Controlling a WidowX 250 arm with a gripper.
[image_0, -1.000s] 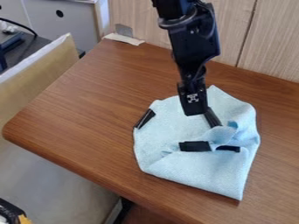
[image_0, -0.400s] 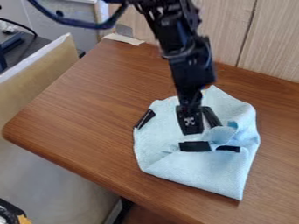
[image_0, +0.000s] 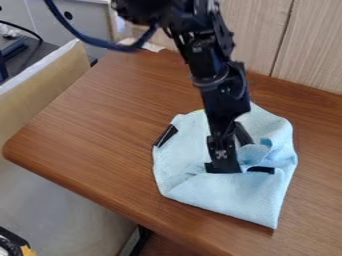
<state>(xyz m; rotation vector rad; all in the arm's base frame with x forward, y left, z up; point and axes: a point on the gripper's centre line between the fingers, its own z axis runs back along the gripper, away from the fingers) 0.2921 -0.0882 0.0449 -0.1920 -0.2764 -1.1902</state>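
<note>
bench: brown wood-grain top, rounded corner at left, carries the cloth.
cloth: light blue, on the right part of the bench near its front edge; edges uneven, one corner pointing at the front, raised folds right of the gripper, four black strips showing on it.
wall: pale wood panels behind the bench, dark seam running down between two.
grey surface: lower left, beyond the bench's front-left edge.
arm: black, in from the top edge, slanting down over the cloth; dark cable looped off its upper part to the left.
tan panel: left side, white along its top edge.
cabinet: grey, upper left, round dark hole in its face.
gripper: pointing down, tip over the middle of the cloth at the front strip; can't tell if it's apart, together or clamped on anything, nor if it touches the cloth.
front strip: black, partly behind the gripper tip.
left strip: black, slanted, at the cloth's left edge.
upper strip: black, slanted, just right of the gripper.
right strip: black, beside the folds, right of the front strip.
</note>
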